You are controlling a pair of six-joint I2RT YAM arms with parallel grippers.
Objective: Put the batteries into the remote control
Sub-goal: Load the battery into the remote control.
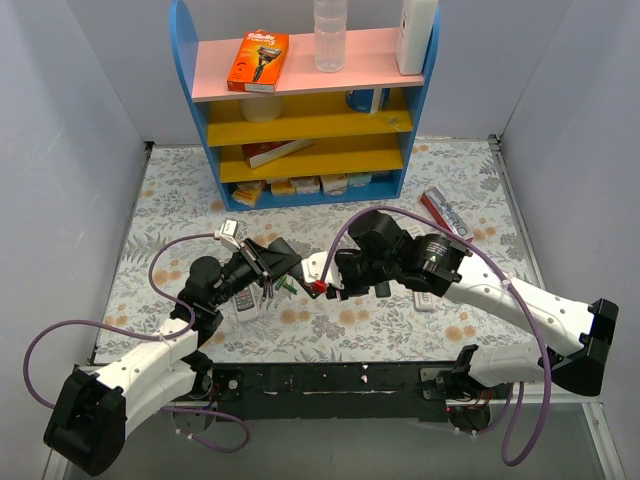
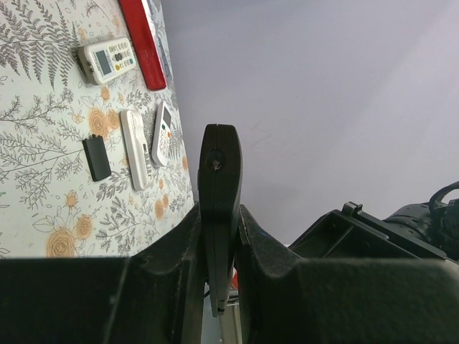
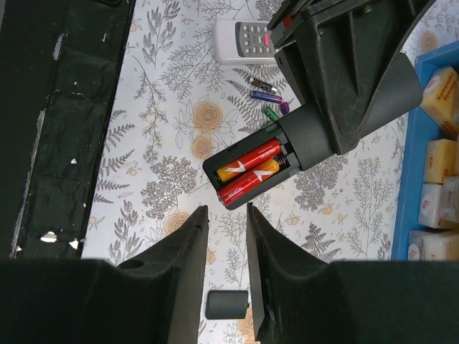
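My left gripper (image 1: 263, 262) is shut on the slim black remote control (image 1: 288, 264) and holds it above the table. In the left wrist view the remote (image 2: 219, 179) shows edge-on between the fingers (image 2: 179, 251). In the right wrist view its open battery bay (image 3: 251, 170) holds two red batteries (image 3: 247, 161), side by side. My right gripper (image 3: 224, 215) is open and empty, just short of the bay's end; it also shows in the top view (image 1: 320, 274). Loose purple (image 3: 264, 94) and green (image 3: 271, 112) batteries lie on the table under the remote.
A black battery cover (image 3: 227, 304) lies on the table below my right fingers. A grey-white remote (image 3: 242, 32) lies near the loose cells. White remotes (image 2: 107, 59) and a red bar (image 1: 440, 212) lie at the right. A blue shelf (image 1: 310, 100) stands at the back.
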